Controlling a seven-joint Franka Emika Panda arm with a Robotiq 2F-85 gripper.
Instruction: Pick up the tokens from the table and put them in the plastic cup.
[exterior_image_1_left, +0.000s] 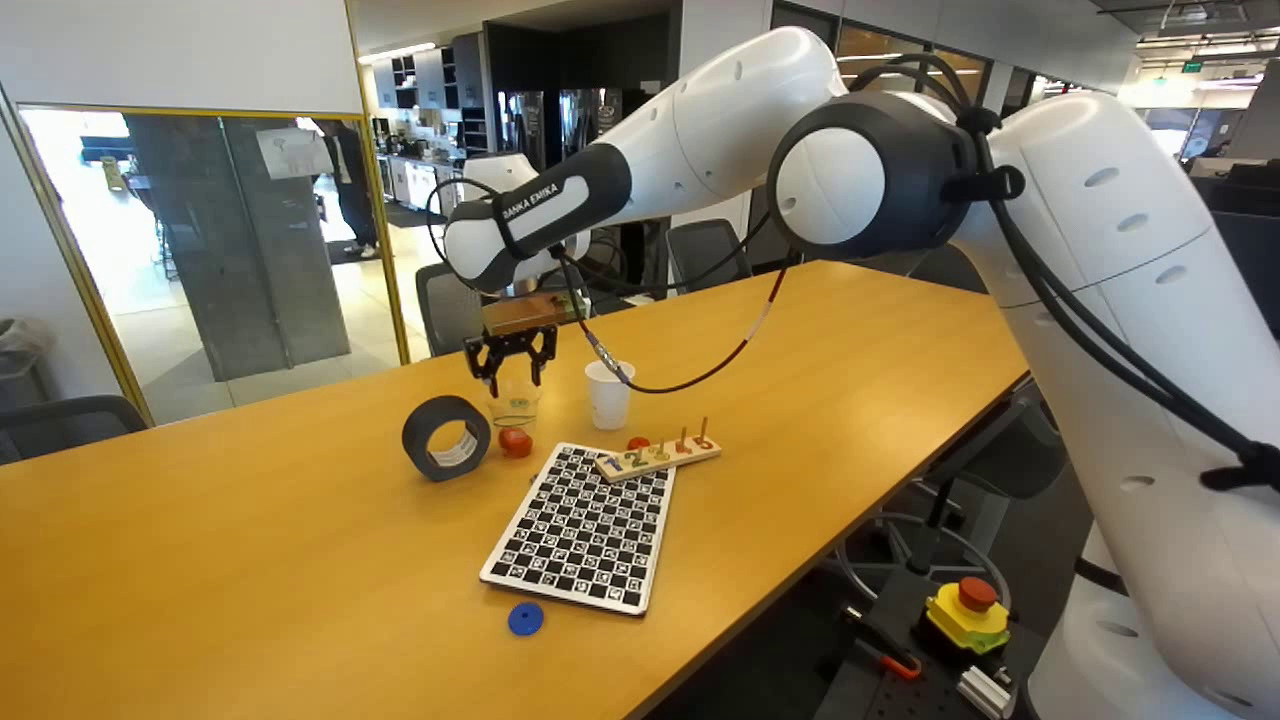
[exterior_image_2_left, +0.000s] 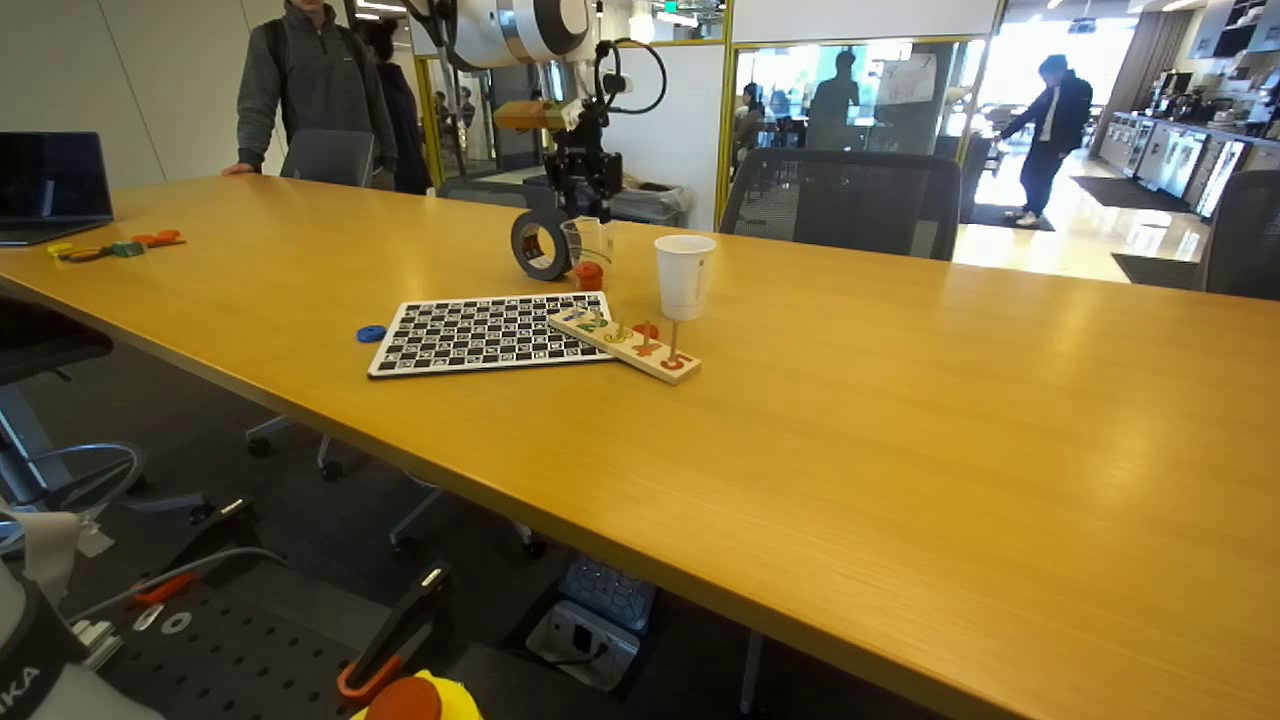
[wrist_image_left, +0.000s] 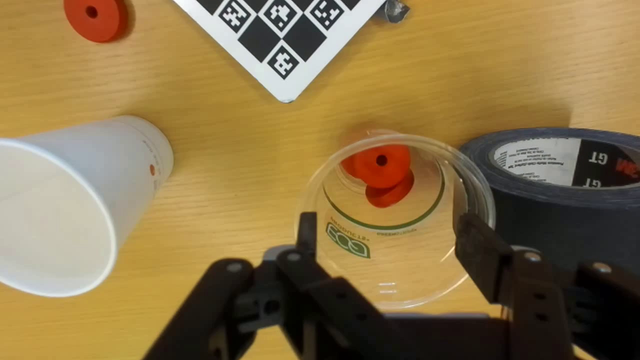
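The fingers (wrist_image_left: 482, 257) of my gripper (wrist_image_left: 387, 230) are closest to my wrist camera, spread wide apart over the mouth of the clear plastic cup (wrist_image_left: 397, 267); whether they touch its rim, I can't tell. Through the wall I see red tokens (wrist_image_left: 381, 165) at the bottom of the cup, at least two, overlapping so that I can't be sure of the count. A roll of black tape (wrist_image_left: 575, 220) stands on its edge just beside the clear plastic cup, and on the opposite side a white cup (exterior_image_2_left: 684, 280) stands upright, apart from it.

Another red token (wrist_image_left: 95, 17) lies flat on the table (exterior_image_1_left: 250, 540), just beside a wooden peg stand (exterior_image_1_left: 650, 462). One end of that stand rests on a corner of the checkered board (exterior_image_1_left: 588, 530). In both exterior views a blue token (exterior_image_1_left: 525, 618) lies just beside the board's opposite end. In an exterior view a laptop (exterior_image_2_left: 52, 180) sits near the table's far end, and a person (exterior_image_2_left: 312, 85) in a grey top stands behind the table.
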